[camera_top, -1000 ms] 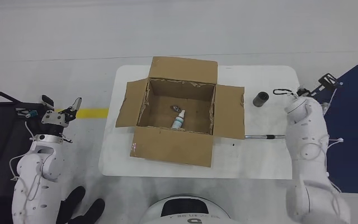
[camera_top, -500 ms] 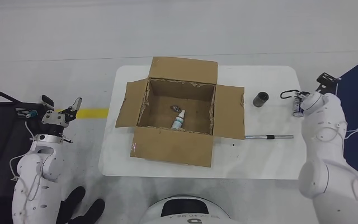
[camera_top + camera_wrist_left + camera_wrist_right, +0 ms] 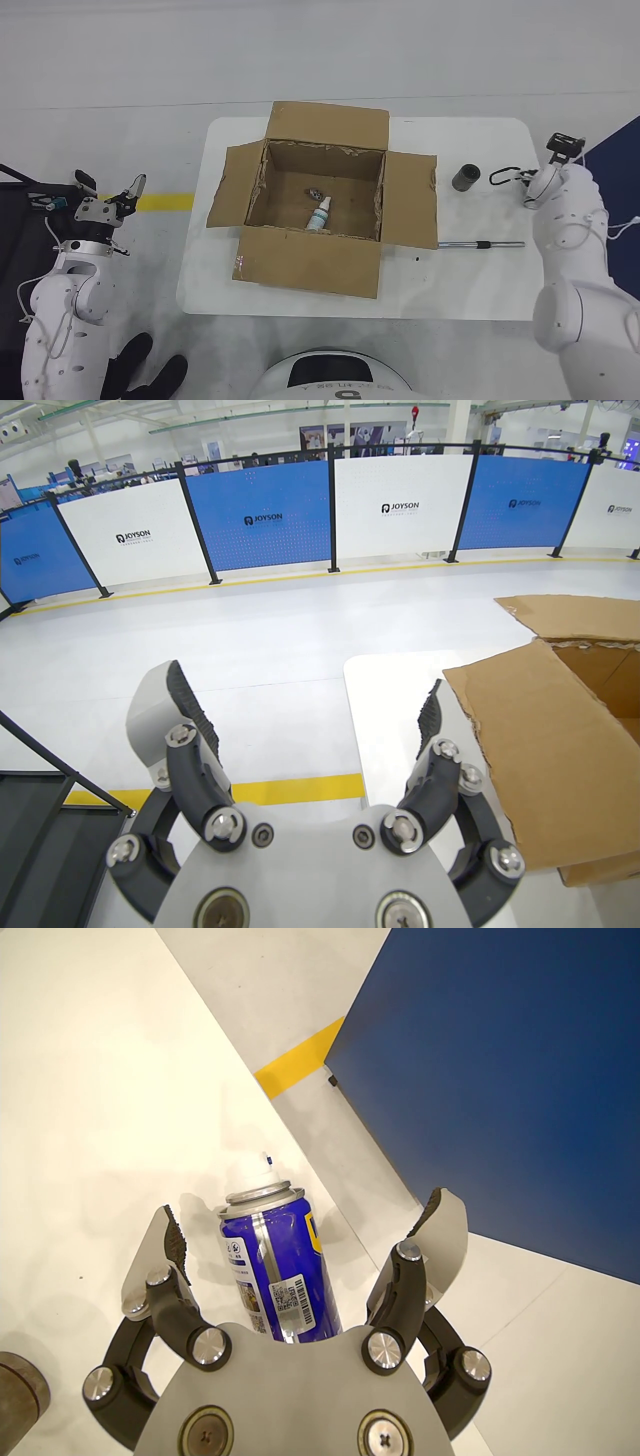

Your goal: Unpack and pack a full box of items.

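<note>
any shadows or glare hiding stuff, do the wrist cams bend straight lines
Top view: the cardboard box is shaded inside, yet the white bottle in it shows. Right wrist view: a bright streak runs down the blue spray can, soft shadow on the table. Left wrist view: the top rail of the fence bows into an arc.

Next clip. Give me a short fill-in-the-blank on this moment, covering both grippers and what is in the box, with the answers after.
1. The spray can between the right gripper's spread fingers has a ___ body.
2. The left gripper's fingers are ___ and hold nothing.
3. The small white bottle lies ___ the cardboard box.

Missing words: blue; open; inside.
</note>
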Available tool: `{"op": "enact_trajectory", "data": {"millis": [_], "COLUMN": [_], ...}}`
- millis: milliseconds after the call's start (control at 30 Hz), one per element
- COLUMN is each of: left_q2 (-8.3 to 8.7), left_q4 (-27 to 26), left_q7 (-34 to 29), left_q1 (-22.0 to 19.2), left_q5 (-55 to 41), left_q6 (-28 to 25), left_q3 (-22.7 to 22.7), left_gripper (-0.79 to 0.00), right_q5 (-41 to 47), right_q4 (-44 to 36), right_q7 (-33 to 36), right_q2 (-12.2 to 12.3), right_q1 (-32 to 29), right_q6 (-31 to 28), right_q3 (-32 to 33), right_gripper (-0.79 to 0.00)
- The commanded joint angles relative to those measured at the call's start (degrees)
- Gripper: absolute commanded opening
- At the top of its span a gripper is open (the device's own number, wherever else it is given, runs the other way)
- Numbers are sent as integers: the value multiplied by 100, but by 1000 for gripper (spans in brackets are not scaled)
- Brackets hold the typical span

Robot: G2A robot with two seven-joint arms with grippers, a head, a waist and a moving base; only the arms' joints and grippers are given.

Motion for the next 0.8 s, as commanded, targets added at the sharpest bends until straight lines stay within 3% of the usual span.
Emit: {"op": "enact_trajectory", "data": {"millis": [0,233,300,467,767], "left_q2": [0,0,0,0,0], "left_q4": [0,0,0,0,0], "left_q7": [0,0,0,0,0], "left_q1": [0,0,0,0,0], "left_q5": [0,0,0,0,0], "left_q6": [0,0,0,0,0], "left_q3": [0,0,0,0,0], "left_gripper": [0,0,0,0,0], "right_q5": [-46,-138,-125,-69,654], "right_q4": [-24,8,23,-10,-515], "right_q7": [80,322,332,326,329], "right_q2": [-12,-41,-42,-21,74], "right_q1": [-5,31,44,39,-244], "right_q6": [31,116,139,219,-275], "right_q3": [-65,-233,-246,-219,162], "right_gripper": [-493,-693,-785,-785,-785]}}
